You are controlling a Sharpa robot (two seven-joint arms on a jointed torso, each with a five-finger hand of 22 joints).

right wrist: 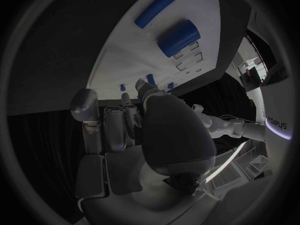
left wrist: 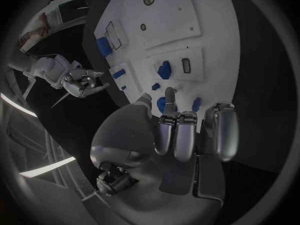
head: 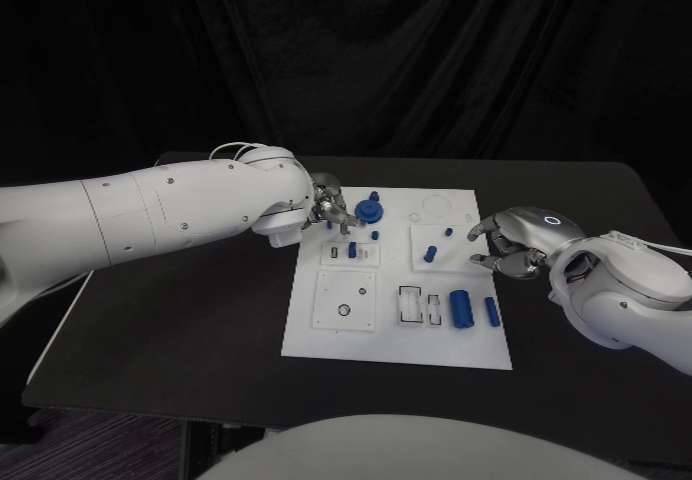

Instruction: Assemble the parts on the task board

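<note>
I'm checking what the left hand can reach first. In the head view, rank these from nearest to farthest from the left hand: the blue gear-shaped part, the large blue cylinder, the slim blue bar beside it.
1. Blue gear-shaped part: just beside the left hand, at the board's far edge.
2. Large blue cylinder: near right part of the board.
3. Slim blue bar: further right, by the board's edge.

Task board (head: 325,335) white; parts (head: 460,308) on it blue; bench (head: 188,340) black; robot hand (head: 508,245) beside board silver.
</note>
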